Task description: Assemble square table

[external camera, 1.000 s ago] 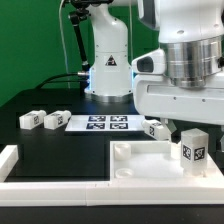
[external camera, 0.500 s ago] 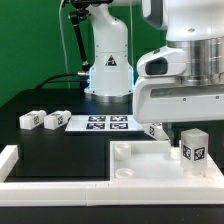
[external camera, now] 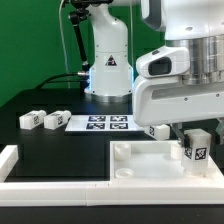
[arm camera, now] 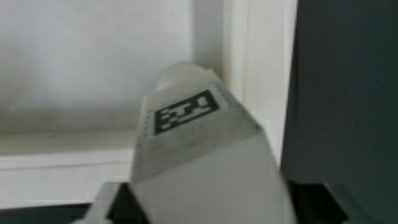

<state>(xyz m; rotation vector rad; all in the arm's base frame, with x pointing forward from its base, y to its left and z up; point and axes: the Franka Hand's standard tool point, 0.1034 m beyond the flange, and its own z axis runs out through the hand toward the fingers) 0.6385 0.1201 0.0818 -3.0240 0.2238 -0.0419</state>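
Gripper (external camera: pixel 195 134) now clamping upright leg block (external camera: pixel 194 150).

The black counter (external camera: pixel 60 150) carries a white square slab (external camera: pixel 135 168) directly under the fingers (external camera: pixel 177 134), with its recessed face up. A leg block (external camera: pixel 156 130) lies just beside the fingers, toward the exterior view's left. Farther that way lies the marker board (external camera: pixel 108 123), flat. Beyond it, a second leg block (external camera: pixel 57 120) and a third leg block (external camera: pixel 31 119) sit well apart from the fingers. A low white border wall (external camera: pixel 10 158) lines the counter's edge.
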